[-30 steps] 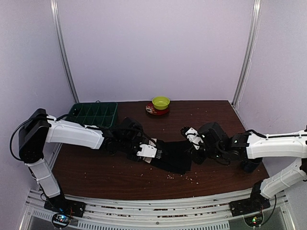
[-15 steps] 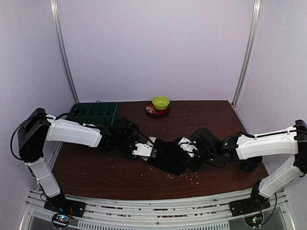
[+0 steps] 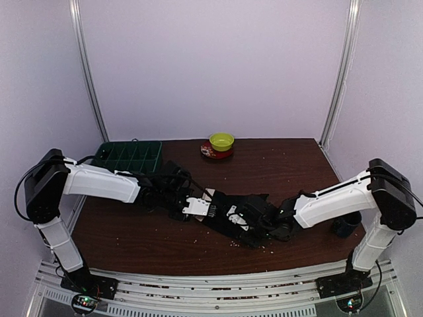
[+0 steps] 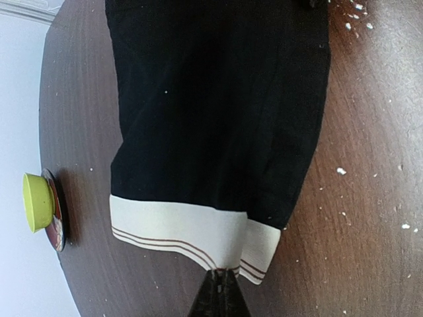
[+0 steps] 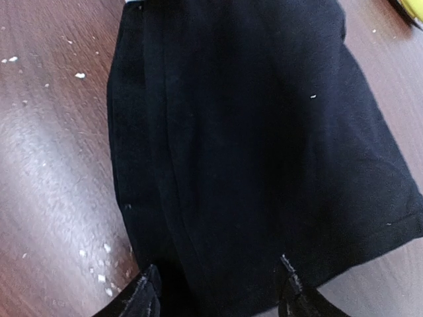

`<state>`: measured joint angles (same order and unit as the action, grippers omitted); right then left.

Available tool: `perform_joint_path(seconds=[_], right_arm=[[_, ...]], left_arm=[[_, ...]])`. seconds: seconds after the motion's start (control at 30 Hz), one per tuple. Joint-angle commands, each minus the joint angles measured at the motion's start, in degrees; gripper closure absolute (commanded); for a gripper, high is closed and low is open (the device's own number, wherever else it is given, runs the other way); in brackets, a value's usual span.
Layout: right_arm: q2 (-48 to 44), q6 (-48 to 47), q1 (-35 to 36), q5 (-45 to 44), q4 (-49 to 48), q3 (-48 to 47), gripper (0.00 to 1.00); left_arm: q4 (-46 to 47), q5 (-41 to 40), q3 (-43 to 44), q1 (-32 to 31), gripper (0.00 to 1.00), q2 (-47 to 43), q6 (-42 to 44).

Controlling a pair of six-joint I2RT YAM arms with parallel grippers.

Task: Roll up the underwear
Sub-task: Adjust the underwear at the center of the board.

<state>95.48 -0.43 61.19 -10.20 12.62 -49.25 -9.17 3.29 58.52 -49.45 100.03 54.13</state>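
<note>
The underwear (image 3: pixel 228 211) lies flat at the middle of the table (image 3: pixel 297 165). My left gripper (image 4: pixel 221 294) pinches its white waistband (image 4: pixel 178 228) as an anchor. My right gripper (image 5: pixel 217 290) straddles the right-hand hem (image 5: pixel 344 244), fingers wide, ready to roll.

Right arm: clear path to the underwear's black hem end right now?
Likely yes: the right fingers are open, straddling the hem of the underwear, with nothing on it. The left fingers pinch only the white waistband.

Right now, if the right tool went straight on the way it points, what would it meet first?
The black underwear: its near hem lies inside the open right tool, so fabric comes first, though how far above it the tool sits is unclear.
</note>
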Motion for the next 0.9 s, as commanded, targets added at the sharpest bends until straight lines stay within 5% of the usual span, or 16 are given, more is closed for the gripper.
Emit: perform_joint_path(seconds=[0.0,0.87], right_arm=[[3.5,1.9,1.0,-5.3,-1.3,-1.8,0.43],[2.6,5.4,1.0,-10.7,2.9,-0.5,0.67]], left_arm=[[0.1,1.5,1.7,0.6,1.0,-0.8,-1.3],[-1.2,2.9,3.3,1.7,1.0,-2.4,-2.1]])
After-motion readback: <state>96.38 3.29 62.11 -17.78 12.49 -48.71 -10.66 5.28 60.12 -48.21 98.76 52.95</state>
